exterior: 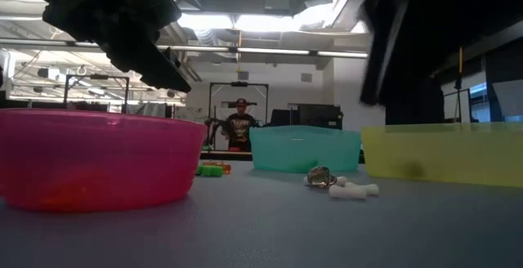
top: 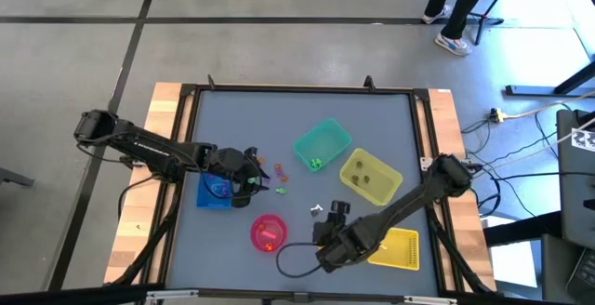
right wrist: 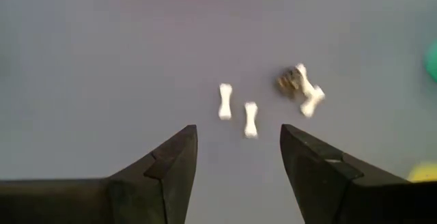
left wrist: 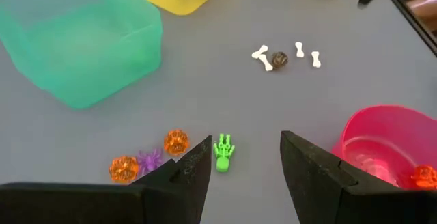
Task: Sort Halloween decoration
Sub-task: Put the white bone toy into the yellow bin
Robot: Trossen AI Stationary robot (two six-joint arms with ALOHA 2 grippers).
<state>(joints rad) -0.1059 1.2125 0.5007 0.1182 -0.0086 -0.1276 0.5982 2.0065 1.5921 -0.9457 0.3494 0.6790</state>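
Both grippers open — left gripper (left wrist: pixel 246 157), right gripper (right wrist: pixel 239 152).

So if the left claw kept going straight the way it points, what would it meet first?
Probably the green trinket lying just ahead between the open left claw fingers, though depth is hard to judge.

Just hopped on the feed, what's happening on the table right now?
Both arms are mid-sort, and neither holds anything. The left gripper hovers open over a green trinket, with two orange ones and a purple one beside it. The right gripper hangs open above the white bones and a dark trinket. The pink bowl already holds orange pieces.
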